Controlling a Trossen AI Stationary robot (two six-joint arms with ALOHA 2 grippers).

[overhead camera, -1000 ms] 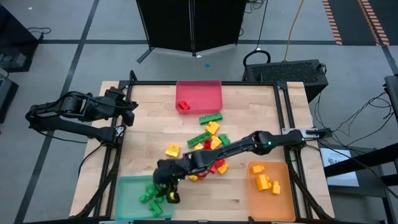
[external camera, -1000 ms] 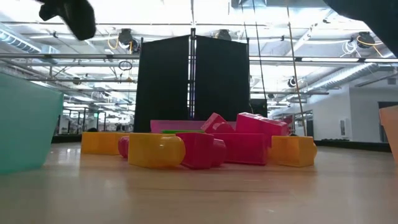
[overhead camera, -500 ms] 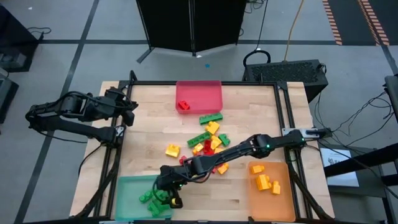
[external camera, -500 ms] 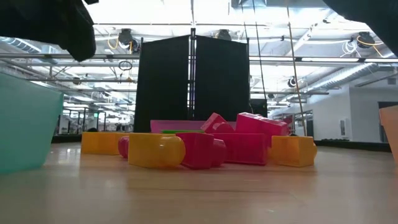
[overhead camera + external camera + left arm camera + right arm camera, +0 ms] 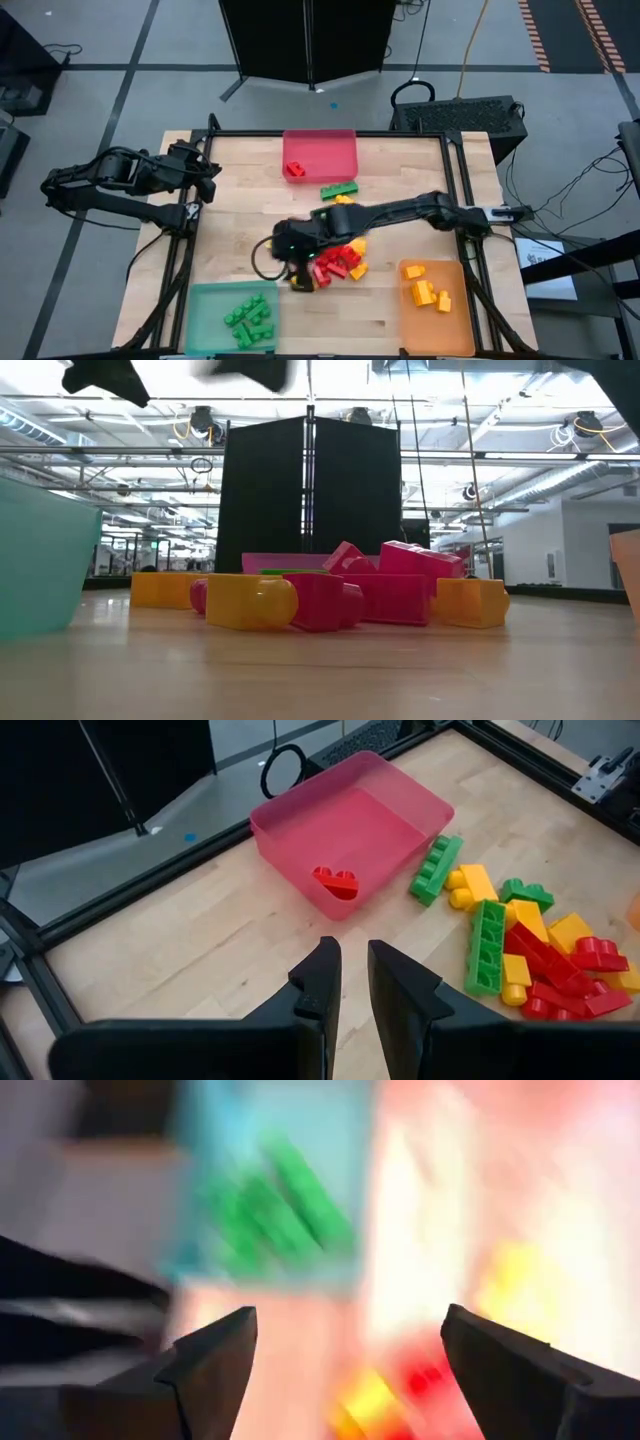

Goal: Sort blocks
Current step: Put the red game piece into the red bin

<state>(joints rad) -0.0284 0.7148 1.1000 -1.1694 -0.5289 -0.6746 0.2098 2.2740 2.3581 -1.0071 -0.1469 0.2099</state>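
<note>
A wooden desk (image 5: 240, 215) seen from above carried three trays and a scatter of small toy blocks. The right arm reached across the middle of the desk, and the right hand (image 5: 300, 268) hung over the near-left edge of the loose pile of blocks (image 5: 340, 255), its fingers (image 5: 215, 1355) spread wide apart with nothing between them. The pile, a mix of red, yellow and green pieces, lay just beside that hand, toward the desk's centre and right. One long green block (image 5: 339, 189) sat apart from the pile, between it and the red tray (image 5: 320, 153) at the far edge. The red tray held a single red block (image 5: 294, 169).

The green tray (image 5: 215, 310) at the near-left corner held several green blocks (image 5: 248, 319); it lay near the right hand but apart from it. The orange tray (image 5: 437, 315) at the near-right corner held a few orange blocks (image 5: 425, 290).

The left arm waited off the desk's far-left corner. The left hand (image 5: 347, 990) pointed toward the red tray, its two fingers nearly together and empty.
</note>
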